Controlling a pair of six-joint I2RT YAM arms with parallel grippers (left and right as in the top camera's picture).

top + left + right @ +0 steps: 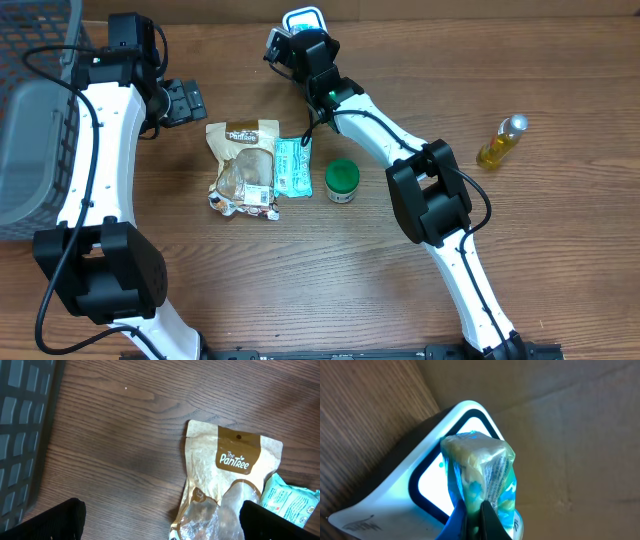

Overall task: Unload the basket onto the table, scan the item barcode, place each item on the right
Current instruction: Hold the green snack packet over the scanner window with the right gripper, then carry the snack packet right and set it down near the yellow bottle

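Overhead view: I count two arms, one scanner (303,20) and five loose things. The scanner stands at the far edge of the tabletop (560,250), about at its middle. The right gripper (474,521) is closed on one small packet (479,467) and holds it directly in front of the scanner's lit window. In the right wrist view the wrapper is clear, with yellow and blue inside.

The left gripper (188,100) is spread wide with nothing between its fingers. It hangs over the tabletop toward the far-left corner, near the one grey basket (30,120) that sits at the left edge.

Around the middle of the tabletop lie one brown pouch (243,160) and one teal pack (293,165), touching side by side. Just to the right of them stands one green-lid jar (342,181). One oil bottle (503,140) is well apart from these, toward the right edge.
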